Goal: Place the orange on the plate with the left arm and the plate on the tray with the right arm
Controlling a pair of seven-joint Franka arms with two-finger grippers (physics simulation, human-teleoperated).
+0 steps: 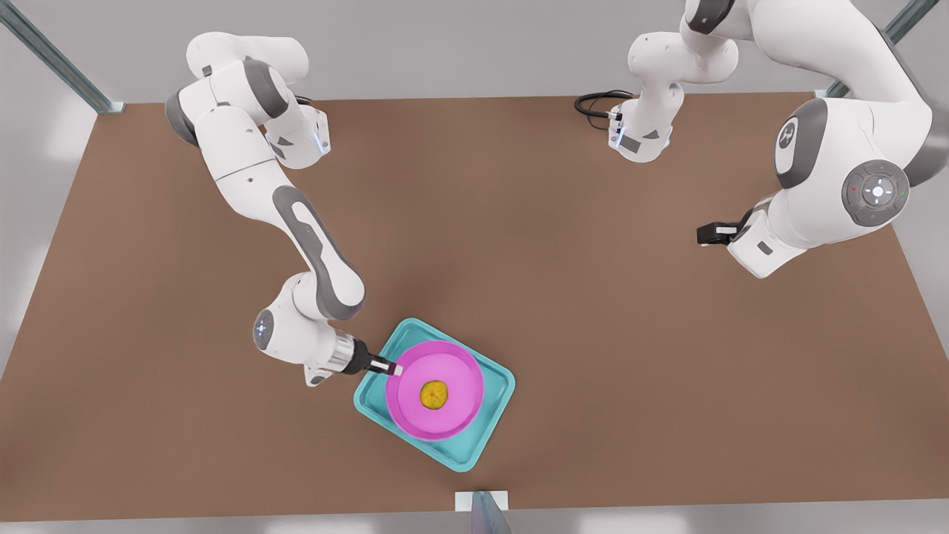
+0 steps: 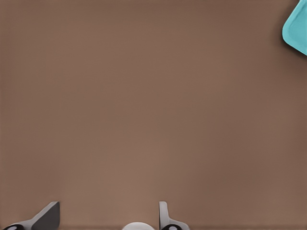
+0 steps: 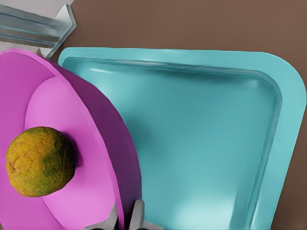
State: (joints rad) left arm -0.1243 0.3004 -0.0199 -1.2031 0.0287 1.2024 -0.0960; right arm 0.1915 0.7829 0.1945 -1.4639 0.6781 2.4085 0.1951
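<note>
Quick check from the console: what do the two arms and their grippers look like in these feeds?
Both arms are glossy white with grey joint bands. The right gripper has a silvery wrist collar, a black body and pale tips. The left gripper is black on a white hand. A black cable loops at one base, and a round grey cap carries a lit centre.

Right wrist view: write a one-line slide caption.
Right end effector pinches the pink plate, orange inside, over the teal tray.
</note>
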